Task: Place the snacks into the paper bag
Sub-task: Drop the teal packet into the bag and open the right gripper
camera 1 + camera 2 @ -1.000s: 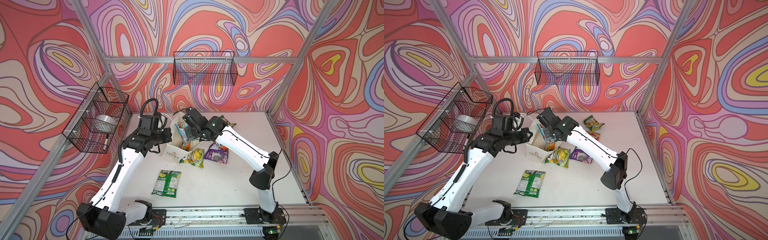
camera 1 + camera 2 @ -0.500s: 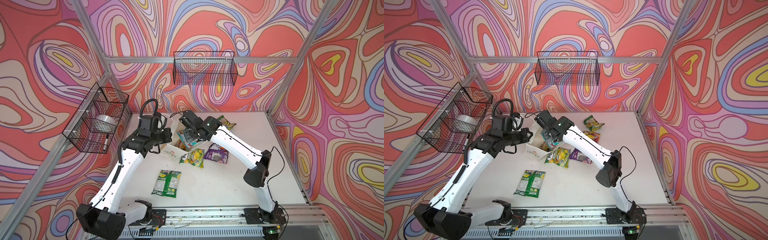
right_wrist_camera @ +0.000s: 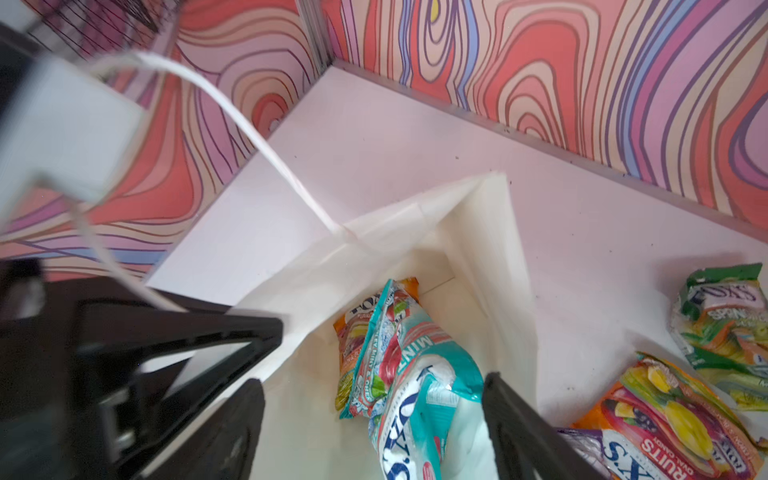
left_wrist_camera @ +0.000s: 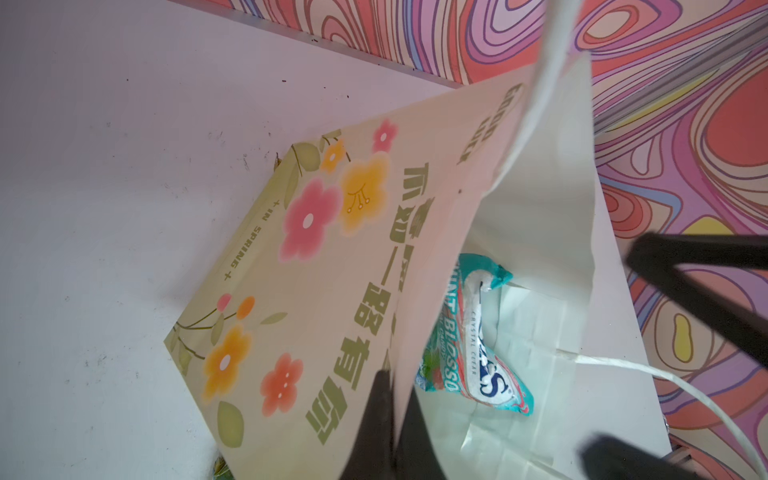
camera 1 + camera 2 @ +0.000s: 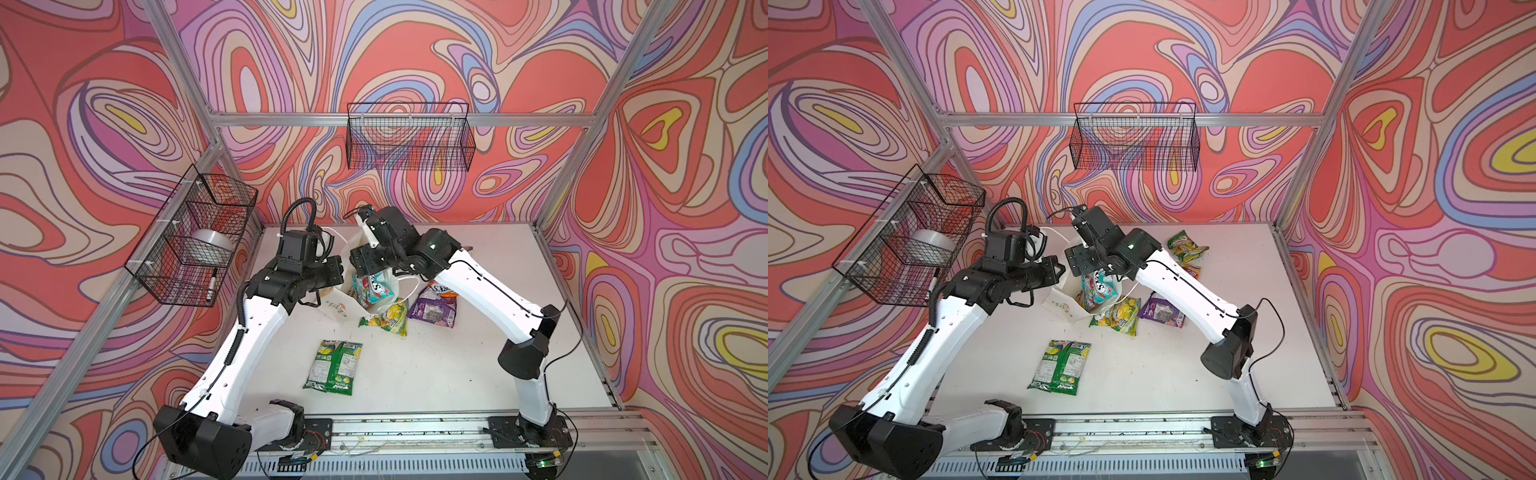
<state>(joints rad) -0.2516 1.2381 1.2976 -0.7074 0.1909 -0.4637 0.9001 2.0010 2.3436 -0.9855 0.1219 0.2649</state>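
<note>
Dropped, teal packet (image 3: 415, 374) lies inside paper bag (image 3: 490, 249) (mouth gaping).

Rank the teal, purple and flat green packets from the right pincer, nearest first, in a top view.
1. Teal packet, in the paper bag under the right pincer.
2. Purple packet, on the table beside the bag.
3. Flat green packet, nearer the front.

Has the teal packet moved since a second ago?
Yes: the teal packet has dropped from the open right gripper deeper into the paper bag, toward the yellow-green packet beside it.
</note>
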